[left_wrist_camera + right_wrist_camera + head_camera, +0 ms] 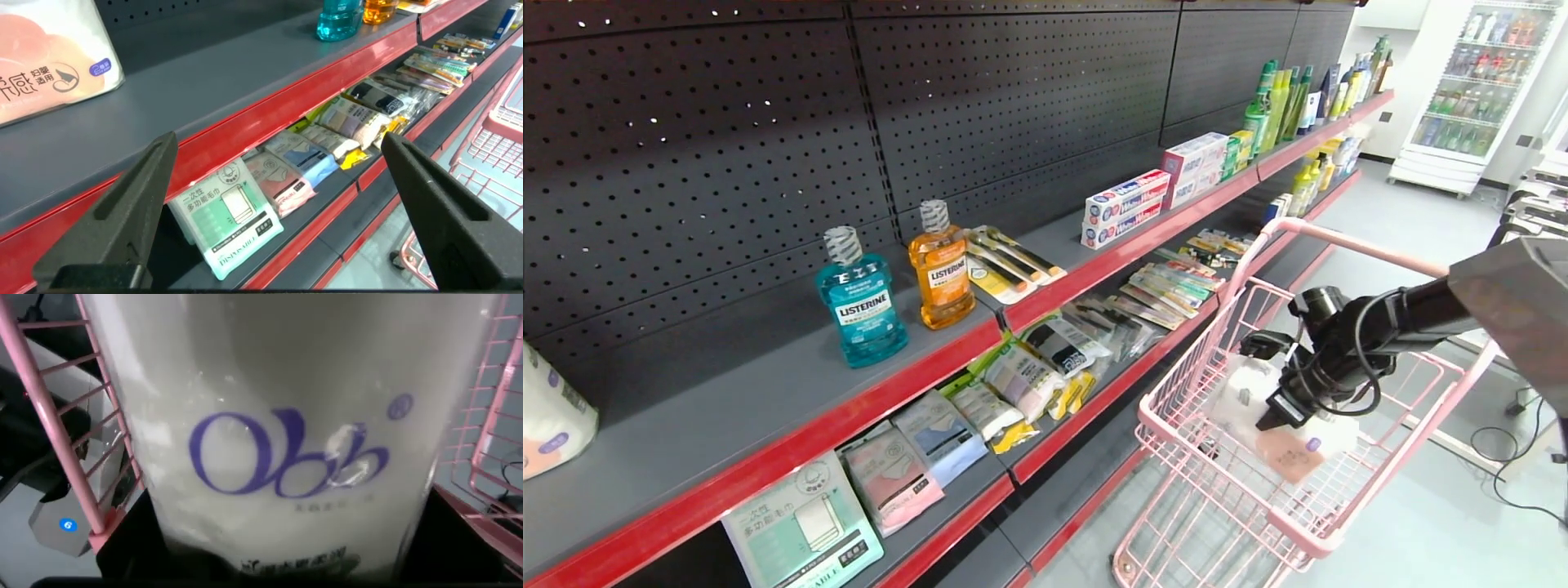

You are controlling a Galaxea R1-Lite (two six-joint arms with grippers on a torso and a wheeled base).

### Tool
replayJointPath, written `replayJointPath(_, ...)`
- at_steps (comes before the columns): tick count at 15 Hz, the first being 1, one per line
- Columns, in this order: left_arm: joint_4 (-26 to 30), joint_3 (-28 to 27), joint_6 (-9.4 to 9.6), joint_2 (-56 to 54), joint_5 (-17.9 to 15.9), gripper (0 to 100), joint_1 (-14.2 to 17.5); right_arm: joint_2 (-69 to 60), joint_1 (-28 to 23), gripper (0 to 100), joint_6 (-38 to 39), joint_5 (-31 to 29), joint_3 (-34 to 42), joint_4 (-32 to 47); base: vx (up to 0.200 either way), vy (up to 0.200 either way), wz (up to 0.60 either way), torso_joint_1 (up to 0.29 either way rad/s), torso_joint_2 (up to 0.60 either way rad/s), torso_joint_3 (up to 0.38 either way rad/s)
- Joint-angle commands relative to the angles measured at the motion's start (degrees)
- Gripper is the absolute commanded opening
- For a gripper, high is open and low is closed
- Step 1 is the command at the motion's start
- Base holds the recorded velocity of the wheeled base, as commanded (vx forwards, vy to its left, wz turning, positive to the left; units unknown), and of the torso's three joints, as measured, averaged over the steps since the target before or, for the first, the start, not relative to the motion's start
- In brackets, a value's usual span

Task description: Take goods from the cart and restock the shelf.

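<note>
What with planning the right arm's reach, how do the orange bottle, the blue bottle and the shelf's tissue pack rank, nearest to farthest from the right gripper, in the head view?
From the right gripper, down in the cart:
1. orange bottle, on the shelf, toward the cart.
2. blue bottle, just left of it.
3. tissue pack, at the far left.

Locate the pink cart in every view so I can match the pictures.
Head view: pink cart lower right, beside the shelves, white pack inside.
Left wrist view: its wire side beyond the shelves.
Right wrist view: pink bars flank the white pack.
Shared landmark: red shelf edge, head and left wrist views.
</note>
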Motion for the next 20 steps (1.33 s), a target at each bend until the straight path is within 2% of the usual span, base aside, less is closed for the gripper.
replayJointPath(1, 0.0, 0.0, 0.00, 0.0, 0.0, 100, 0.0, -9.0, -2.9, 0, 0.1, 0.1, 1.9, -0.2, 0.000, 0.000, 0.00, 0.000, 0.00, 0.000)
replayJointPath(4, 0.0, 0.0, 0.00, 0.0, 0.0, 100, 0.0, -17.1, -3.8, 0, 1.8, 0.5, 5.0, -0.3, 0.000, 0.000, 0.00, 0.000, 0.00, 0.000)
replayJointPath(12, 0.1, 0.0, -0.18, 0.0, 0.0, 100, 0.0, -51.4, -1.8, 0, 10.2, 9.0, 14.9, -1.9, 0.000, 0.000, 0.00, 0.000, 0.00, 0.000)
replayJointPath(14, 0.1, 0.0, -0.18, 0.0, 0.0, 100, 0.0, -59.3, -1.0, 0, 12.8, 9.3, 19.6, -6.9, 0.000, 0.000, 0.00, 0.000, 0.00, 0.000)
replayJointPath(17, 0.1, 0.0, -0.18, 0.0, 0.0, 100, 0.0, -68.0, -1.1, 0, 17.8, 9.0, 28.6, -20.4, 0.000, 0.000, 0.00, 0.000, 0.00, 0.000)
replayJointPath(18, 0.1, 0.0, -0.18, 0.0, 0.0, 100, 0.0, -69.5, -1.0, 0, 19.1, 9.0, 30.2, -21.7, 0.000, 0.000, 0.00, 0.000, 0.00, 0.000)
replayJointPath(19, 0.1, 0.0, -0.18, 0.0, 0.0, 100, 0.0, -75.9, -1.0, 0, 21.6, 9.1, 36.1, -23.2, 0.000, 0.000, 0.00, 0.000, 0.00, 0.000)
replayJointPath(20, 0.1, 0.0, -0.18, 0.0, 0.0, 100, 0.0, -75.9, -1.0, 0, 21.6, 9.1, 36.1, -23.2, 0.000, 0.000, 0.00, 0.000, 0.00, 0.000)
